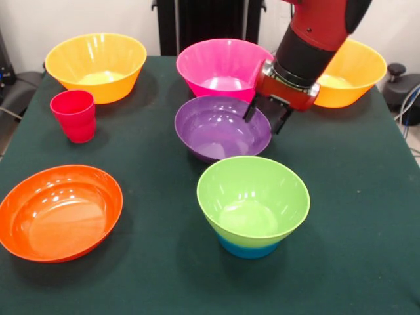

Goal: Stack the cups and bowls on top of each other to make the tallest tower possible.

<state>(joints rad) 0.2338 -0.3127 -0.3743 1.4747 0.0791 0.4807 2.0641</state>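
Note:
My gripper hangs open at the right rim of the wide purple bowl in mid table, one finger over the bowl's inside and the other outside the rim. The tower is a lime green bowl nested on a small blue bowl, in front of the purple one. A large pink bowl stands behind the purple bowl. Two large yellow-orange bowls sit at the back left and back right. A red ridged cup stands upright at left. A wide orange bowl lies front left. The sky blue cup and small ridged green bowl are out of view.
The dark green table cloth covers the whole table. The robot's black pedestal stands behind the pink bowl. My red and black arm comes down in front of the back right yellow-orange bowl.

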